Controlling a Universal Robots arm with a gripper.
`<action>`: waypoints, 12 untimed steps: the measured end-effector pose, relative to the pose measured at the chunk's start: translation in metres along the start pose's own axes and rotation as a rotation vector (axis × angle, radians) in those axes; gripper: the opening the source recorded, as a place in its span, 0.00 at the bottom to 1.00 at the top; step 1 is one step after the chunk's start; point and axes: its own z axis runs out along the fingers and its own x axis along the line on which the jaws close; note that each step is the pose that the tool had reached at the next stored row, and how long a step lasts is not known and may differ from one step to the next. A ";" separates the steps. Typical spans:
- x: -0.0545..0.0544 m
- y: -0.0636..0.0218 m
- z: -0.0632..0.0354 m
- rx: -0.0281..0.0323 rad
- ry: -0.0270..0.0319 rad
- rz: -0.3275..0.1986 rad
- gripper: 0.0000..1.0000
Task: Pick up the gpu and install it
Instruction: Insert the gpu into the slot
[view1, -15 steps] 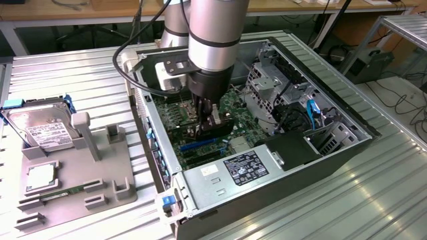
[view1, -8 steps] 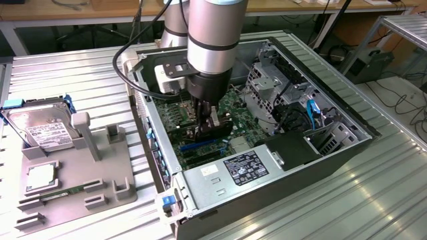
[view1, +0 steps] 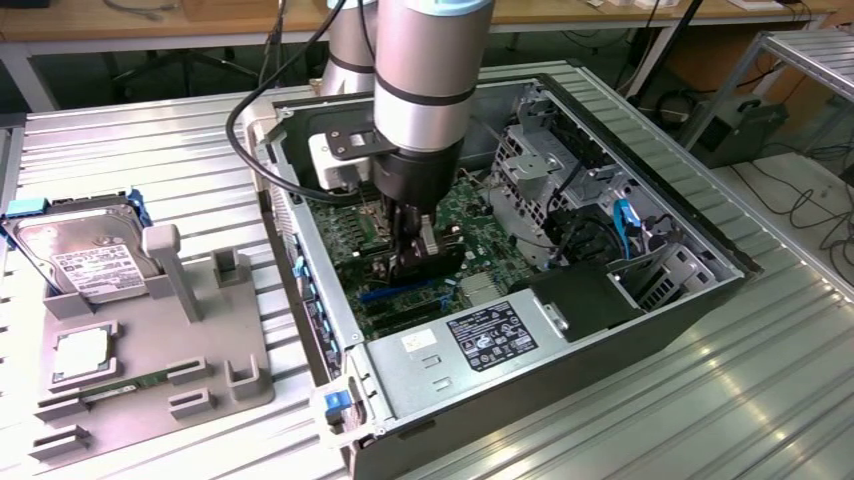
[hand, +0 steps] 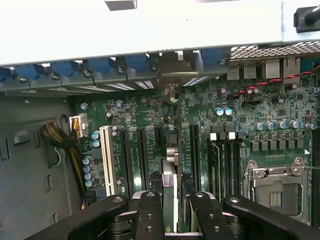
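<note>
The hand (hand: 170, 207) grips the gpu (hand: 170, 185) over the motherboard (hand: 225, 145).

The arm (view1: 424, 70) is a round tube of silver-grey metal with a black wrist section below it. A black cable (view1: 254, 100) loops beside it, and a white box (view1: 334, 160) sits on the wrist. The gripper (hand: 170, 212) is black, with jointed link bars and round grey screws on each link.

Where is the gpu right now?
The gpu stands on edge between the gripper fingers, inside the open computer case, over the motherboard slots; in the exterior view it sits mid-case below the arm.
</note>
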 end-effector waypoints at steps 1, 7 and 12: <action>0.000 0.0001 0.0005 0.0001 0.0001 0.000 0.26; -0.003 0.0002 0.0026 0.0004 -0.0001 -0.012 0.26; -0.004 0.0005 0.0048 0.0006 0.0011 -0.022 0.26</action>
